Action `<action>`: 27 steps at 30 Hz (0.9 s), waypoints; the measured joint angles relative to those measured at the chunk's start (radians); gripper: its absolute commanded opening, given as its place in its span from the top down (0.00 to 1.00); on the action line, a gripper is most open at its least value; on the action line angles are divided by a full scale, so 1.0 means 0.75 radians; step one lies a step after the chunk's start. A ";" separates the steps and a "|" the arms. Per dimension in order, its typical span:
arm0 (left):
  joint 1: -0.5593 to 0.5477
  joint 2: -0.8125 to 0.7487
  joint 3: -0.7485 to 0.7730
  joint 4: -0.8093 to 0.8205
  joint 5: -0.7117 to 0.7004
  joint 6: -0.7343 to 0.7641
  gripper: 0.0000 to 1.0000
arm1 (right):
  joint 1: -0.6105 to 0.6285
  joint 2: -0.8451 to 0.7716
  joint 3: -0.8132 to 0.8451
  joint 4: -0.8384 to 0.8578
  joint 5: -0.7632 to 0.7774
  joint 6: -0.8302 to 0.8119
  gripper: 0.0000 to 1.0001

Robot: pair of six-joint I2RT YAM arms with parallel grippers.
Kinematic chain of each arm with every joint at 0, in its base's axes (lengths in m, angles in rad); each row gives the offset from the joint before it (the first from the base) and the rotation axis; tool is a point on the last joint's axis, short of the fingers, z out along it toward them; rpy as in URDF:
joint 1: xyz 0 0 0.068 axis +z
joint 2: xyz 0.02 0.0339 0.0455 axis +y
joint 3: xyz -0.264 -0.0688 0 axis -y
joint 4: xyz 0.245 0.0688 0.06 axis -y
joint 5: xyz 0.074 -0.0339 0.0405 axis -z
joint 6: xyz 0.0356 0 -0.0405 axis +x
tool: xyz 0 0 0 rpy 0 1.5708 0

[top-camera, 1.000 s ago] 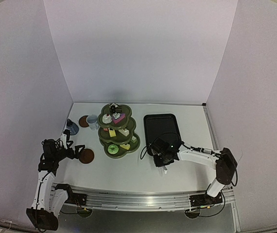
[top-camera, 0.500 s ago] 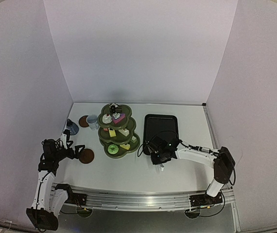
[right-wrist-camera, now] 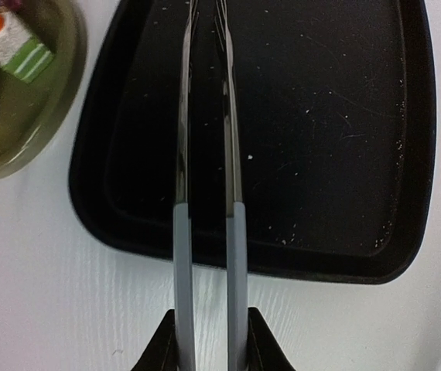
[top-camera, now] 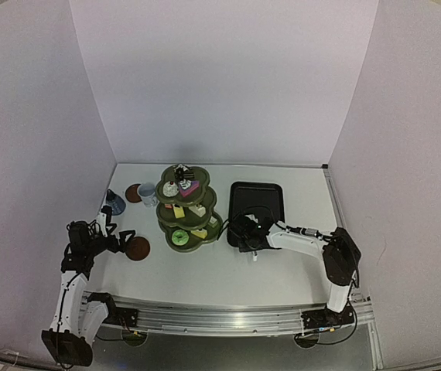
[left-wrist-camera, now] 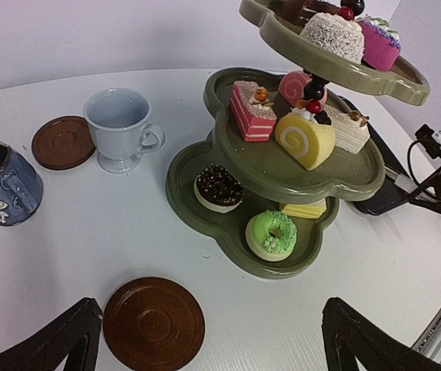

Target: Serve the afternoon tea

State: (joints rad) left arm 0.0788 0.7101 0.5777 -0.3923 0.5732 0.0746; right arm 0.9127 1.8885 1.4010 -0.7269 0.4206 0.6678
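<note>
The olive three-tier stand carries the cakes: a green doughnut, a chocolate cake, a pink slice, a yellow roll and a white cake. Left of the stand are the white mug, the blue-grey pot and one brown coaster. A second coaster lies just in front of my open left gripper, near its left finger. My right gripper is shut on the thin tongs, which reach out over the tray.
The black tray lies right of the stand, with nothing on it. The stand's bottom rim sits close to the tray's left edge. White walls close the table on three sides. Cables trail from the right wrist.
My right arm has moved left and away from the table's front edge, carrying the tongs over the tray's near edge, closer to the stand. The left arm has not moved.
</note>
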 measured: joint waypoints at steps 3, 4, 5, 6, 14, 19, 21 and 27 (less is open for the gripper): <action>0.000 0.003 0.000 -0.007 -0.002 0.029 0.00 | -0.038 0.095 0.007 0.021 0.038 0.023 0.77; 0.000 0.007 0.002 -0.017 -0.004 0.047 0.00 | -0.052 0.116 0.007 0.028 0.043 0.027 0.76; -0.001 0.015 0.005 -0.031 -0.009 0.066 0.00 | -0.067 0.132 0.007 0.033 0.045 0.029 0.76; -0.001 0.030 0.011 -0.051 -0.016 0.093 0.00 | -0.082 0.149 0.007 0.041 0.048 0.032 0.75; 0.000 0.378 0.216 -0.380 -0.205 0.494 0.00 | -0.179 0.208 0.013 0.107 0.042 0.015 0.65; 0.000 0.664 0.389 -0.580 -0.349 0.661 0.00 | -0.219 0.212 0.015 0.121 0.044 -0.003 0.53; 0.000 0.748 0.457 -0.653 -0.381 0.695 0.01 | -0.227 0.212 0.015 0.122 0.049 -0.017 0.41; 0.000 0.943 0.574 -0.729 -0.412 0.695 0.09 | -0.230 0.209 0.027 0.130 0.073 -0.071 0.10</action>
State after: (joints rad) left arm 0.0786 1.4176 1.0085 -0.9388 0.2645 0.5958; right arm 0.7403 2.0456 1.4213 -0.6295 0.4752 0.6146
